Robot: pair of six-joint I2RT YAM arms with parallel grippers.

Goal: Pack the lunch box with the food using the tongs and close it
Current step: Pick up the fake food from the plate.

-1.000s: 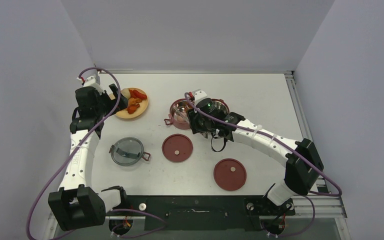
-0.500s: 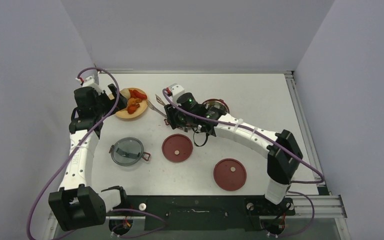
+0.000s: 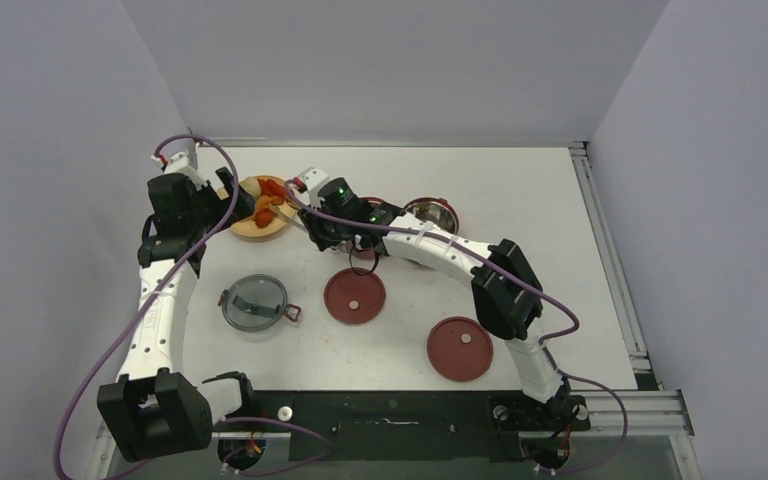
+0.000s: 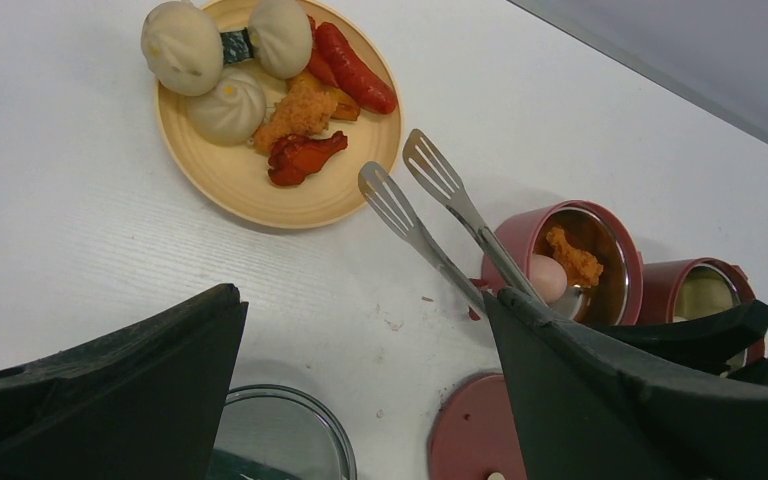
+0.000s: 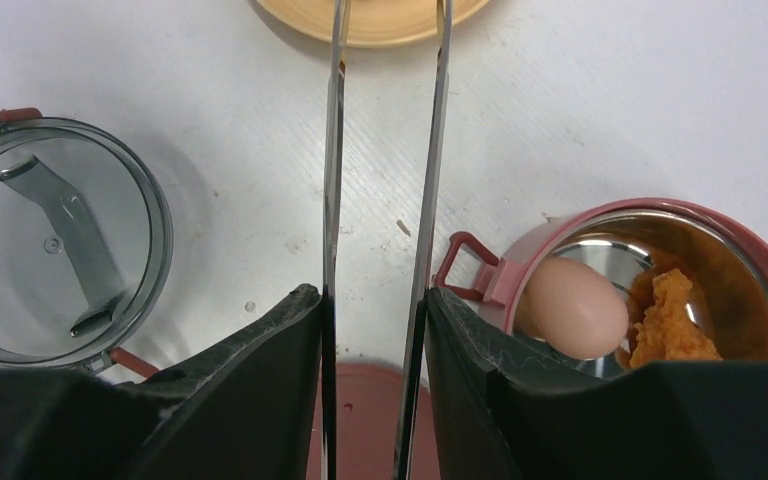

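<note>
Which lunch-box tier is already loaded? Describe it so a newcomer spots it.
Find the yellow plate at the table's far left. Right of it stand two maroon tiers; take the tier nearer the plate. It alone holds an egg and an orange piece; the other tier shows bare steel.

Plate (image 4: pixel 250 180) yellow-orange; buns (image 4: pixel 182 45) whitish; sausage (image 4: pixel 357 68) red; tongs (image 4: pixel 384 196) silver; far container (image 4: pixel 508 245) maroon, steel-grey inside; egg (image 5: pixel 570 307) pale pink; near disc lid (image 3: pixel 459 348) maroon; left lid (image 3: pixel 254 302) translucent grey.
</note>
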